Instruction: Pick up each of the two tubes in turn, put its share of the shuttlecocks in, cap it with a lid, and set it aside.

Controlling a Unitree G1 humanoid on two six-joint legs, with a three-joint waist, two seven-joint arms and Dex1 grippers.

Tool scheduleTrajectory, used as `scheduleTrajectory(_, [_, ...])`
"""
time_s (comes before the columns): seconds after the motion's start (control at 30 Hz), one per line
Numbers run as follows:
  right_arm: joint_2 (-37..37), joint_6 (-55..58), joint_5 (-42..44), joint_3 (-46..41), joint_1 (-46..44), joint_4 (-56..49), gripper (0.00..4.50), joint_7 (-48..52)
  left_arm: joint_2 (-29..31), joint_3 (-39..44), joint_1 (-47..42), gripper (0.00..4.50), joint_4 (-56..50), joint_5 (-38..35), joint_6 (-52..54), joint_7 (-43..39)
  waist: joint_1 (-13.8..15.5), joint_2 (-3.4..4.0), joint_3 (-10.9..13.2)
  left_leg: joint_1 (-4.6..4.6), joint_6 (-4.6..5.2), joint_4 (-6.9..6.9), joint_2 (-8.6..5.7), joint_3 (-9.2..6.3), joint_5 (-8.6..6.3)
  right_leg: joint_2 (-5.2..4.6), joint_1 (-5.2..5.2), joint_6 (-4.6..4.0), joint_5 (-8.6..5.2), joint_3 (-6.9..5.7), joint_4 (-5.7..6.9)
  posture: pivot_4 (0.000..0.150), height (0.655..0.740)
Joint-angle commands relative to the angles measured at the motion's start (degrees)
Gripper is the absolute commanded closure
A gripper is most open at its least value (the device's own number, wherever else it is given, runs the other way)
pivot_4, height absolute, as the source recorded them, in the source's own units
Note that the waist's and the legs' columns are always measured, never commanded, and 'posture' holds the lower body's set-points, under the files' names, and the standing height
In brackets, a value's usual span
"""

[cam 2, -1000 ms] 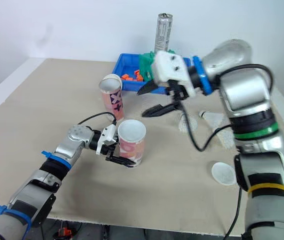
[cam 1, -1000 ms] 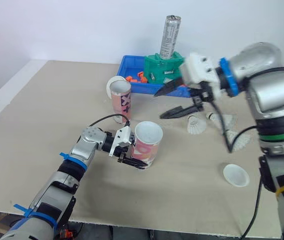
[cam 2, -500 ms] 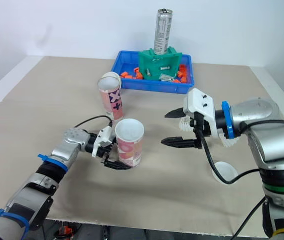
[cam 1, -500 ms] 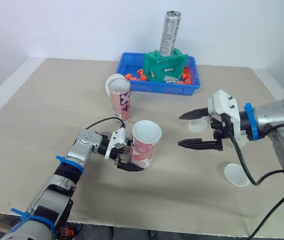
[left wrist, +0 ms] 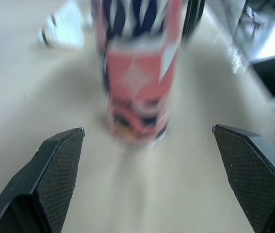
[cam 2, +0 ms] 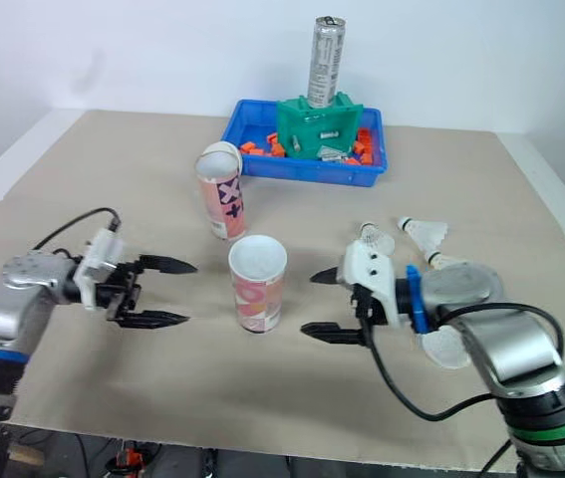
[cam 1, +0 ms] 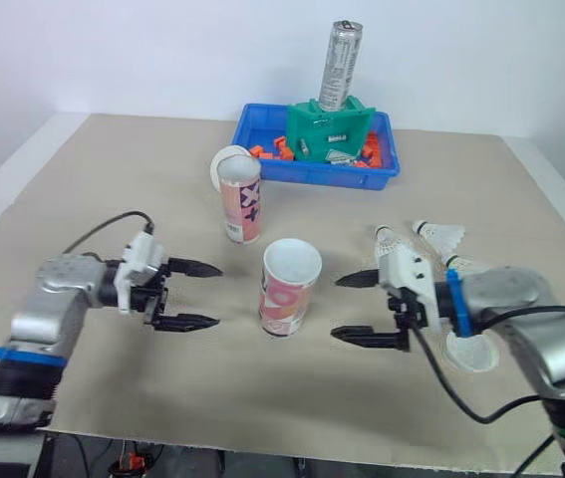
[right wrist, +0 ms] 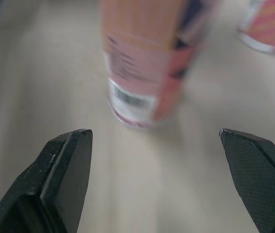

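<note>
Left eye view: two tubes stand upright on the tan tabletop (cam 1: 93, 189). The near tube (cam 1: 290, 289) is in the middle. It is pink and white, and its top is open. The far tube (cam 1: 240, 204) stands a bit farther back and to the left. A round white lid (cam 1: 224, 165) sits by its top on the left side, and I cannot tell if the two touch. The left gripper (cam 1: 218, 295) is low over the tabletop, to the left of the near tube. Its two black fingers (cam 1: 194, 267) are spread wide and hold nothing. It points at the tube but stays apart from it. The right gripper (cam 1: 337, 308) is on the right of the same tube, also spread wide, empty and apart from it. So the near tube stands between the two grippers. Past the right gripper, farther back and to the right, the shuttlecocks (cam 1: 389, 242) lie near each other on the tabletop. A second lid (cam 1: 471, 354) lies flat at the near right, partly behind the right arm. At the far side a blue bin (cam 1: 314, 174) holds small orange bits (cam 1: 267, 152) and a green block (cam 1: 329, 131). A tall silver can (cam 1: 339, 60) stands up out of the block. In the left wrist view the near tube stands ahead, in the gap between the fingers. The right wrist view shows the same from the other side.
</note>
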Motion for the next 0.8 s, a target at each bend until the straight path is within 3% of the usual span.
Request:
scheduleTrajectory(0.03, [3.7, -2.3, -1.3, 2.0, -2.1, 3.3, 0.00, -2.8, 1.5, 4.0, 3.1, 0.07, -9.7, -6.3, 6.2, 4.1, 0.0, -0.05, 0.0, 0.00, 0.00, 0.04, -0.01, 0.01, 0.00, -0.01, 0.02, 0.01, 0.00, 0.00, 0.00, 0.150, 0.7400])
scheduleTrajectory(0.33, [10.6, -3.9, -1.6, 6.5, -5.9, 9.2, 0.00, -3.6, 4.8, 8.2, 9.7, 0.07, -18.7, -9.3, 9.6, 9.8, 0.0, -0.16, 0.2, 0.04, -0.02, 0.03, 0.02, 0.00, 0.01, 0.03, 0.02, -0.02, 0.04, -0.01, -0.01, 0.150, 0.7400])
scheduleTrajectory(0.8, [17.4, -2.1, -0.1, 9.8, -11.3, 13.5, 0.00, -2.4, 4.0, 9.9, 13.2, 0.07, -20.7, -10.9, 9.6, 14.9, 0.0, -0.21, 0.2, 0.04, -0.02, 0.03, 0.03, 0.01, 0.01, 0.04, 0.00, -0.05, 0.05, -0.01, -0.01, 0.150, 0.7400])
